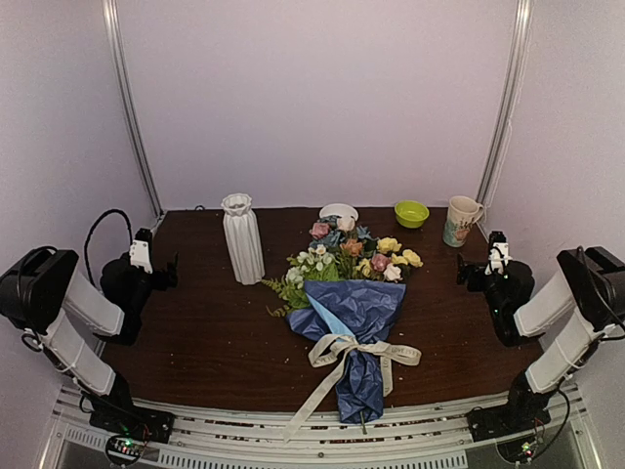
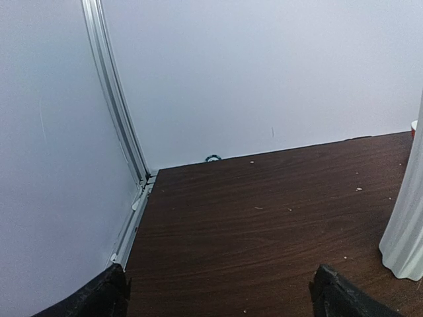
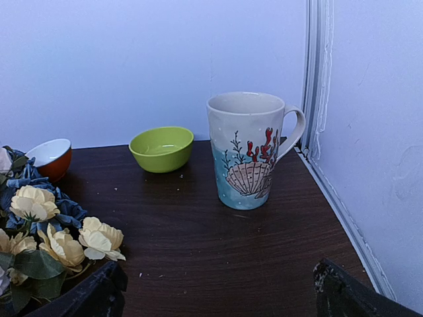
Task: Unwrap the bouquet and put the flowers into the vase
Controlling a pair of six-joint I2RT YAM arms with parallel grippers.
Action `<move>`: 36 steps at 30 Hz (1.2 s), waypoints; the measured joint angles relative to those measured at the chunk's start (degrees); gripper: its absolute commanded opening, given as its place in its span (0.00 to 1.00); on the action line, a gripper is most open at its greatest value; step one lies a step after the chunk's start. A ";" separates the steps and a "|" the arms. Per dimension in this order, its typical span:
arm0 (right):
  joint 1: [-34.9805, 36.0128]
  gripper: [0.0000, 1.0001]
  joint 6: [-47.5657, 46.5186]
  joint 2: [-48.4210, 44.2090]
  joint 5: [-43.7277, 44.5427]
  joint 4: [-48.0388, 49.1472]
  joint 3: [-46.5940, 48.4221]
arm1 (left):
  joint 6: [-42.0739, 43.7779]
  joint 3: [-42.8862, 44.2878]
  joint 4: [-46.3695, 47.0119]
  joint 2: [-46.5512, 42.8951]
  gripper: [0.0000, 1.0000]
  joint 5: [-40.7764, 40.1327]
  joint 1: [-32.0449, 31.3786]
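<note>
Top external view: the bouquet [image 1: 350, 313] lies wrapped and ribbon-tied in the middle of the counter [image 1: 195, 342], its flowers [image 1: 354, 249] toward the far wall, the ribbed white vase [image 1: 242, 237] upright just left of them — both arms' jaws stand spread wide at the counter's sides, holding nothing.

bouquet [image 1: 347, 322]: blue-wrapped, ribbon-tied, lying flat between left claw [image 1: 172, 270] and right claw [image 1: 463, 271]
vase [image 1: 242, 237]: white, ribbed, upright, near left claw
</note>
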 measured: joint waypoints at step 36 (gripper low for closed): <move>-0.48 1.00 28.37 -36.37 0.20 -63.04 36.04 | -26.56 49.07 -87.01 -41.97 0.99 -9.05 -0.07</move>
